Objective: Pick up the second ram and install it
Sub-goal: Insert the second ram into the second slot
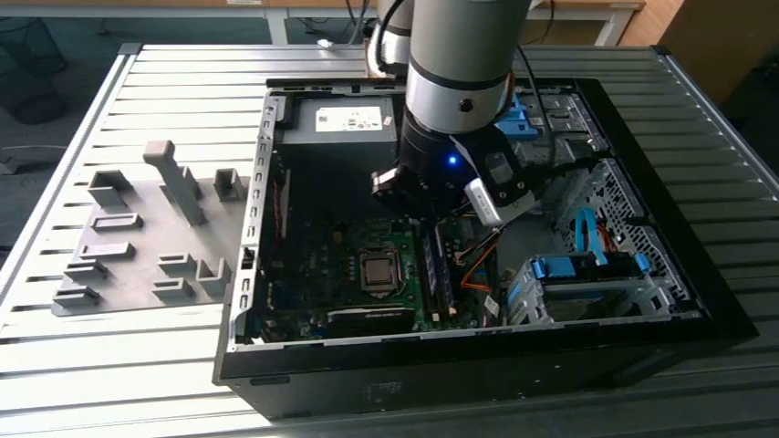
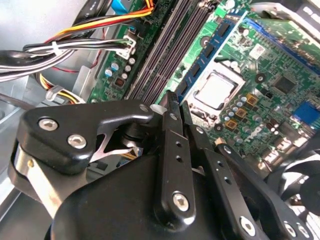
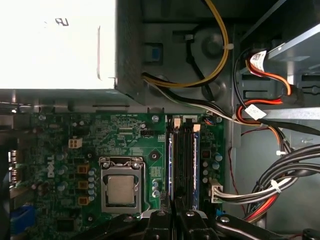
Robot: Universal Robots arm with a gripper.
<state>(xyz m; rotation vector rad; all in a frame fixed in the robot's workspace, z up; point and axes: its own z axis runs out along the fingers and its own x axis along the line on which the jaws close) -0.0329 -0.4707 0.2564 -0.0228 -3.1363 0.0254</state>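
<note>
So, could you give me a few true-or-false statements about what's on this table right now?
1. The computer case lies open on a slatted metal table. True.
2. The tool hangs over the grey fixture. False: it is inside the case, above the memory slots.
3. A cooler fan covers the processor. False: its bare metal top shows.
4. The grey fixture sits to the exterior view's left of the case. True.
</note>
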